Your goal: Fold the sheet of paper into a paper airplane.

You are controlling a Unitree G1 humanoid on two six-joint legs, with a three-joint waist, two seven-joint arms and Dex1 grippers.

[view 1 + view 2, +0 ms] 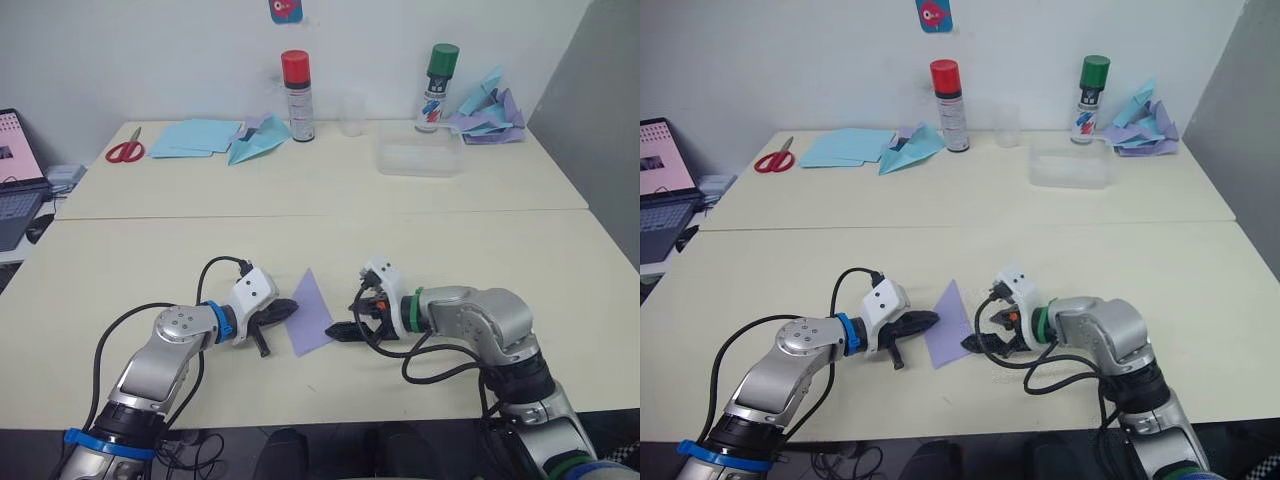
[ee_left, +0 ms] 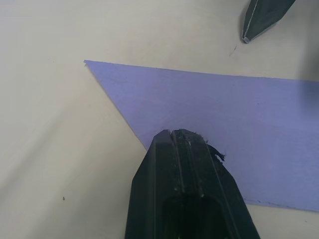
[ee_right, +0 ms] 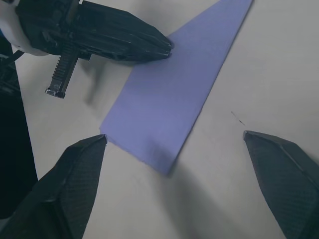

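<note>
Now the left gripper (image 1: 285, 309), fingers pressed together, is pinning the folded lavender paper shape (image 1: 312, 314) in the middle of the cream table's near half; the right gripper (image 3: 174, 164) is hovering spread wide at its 3 o'clock. Risk: that thin paper skidding or creasing crookedly under a lone contact. At 12 o'clock, spray cans are lining the white wall (image 1: 150, 50).
</note>
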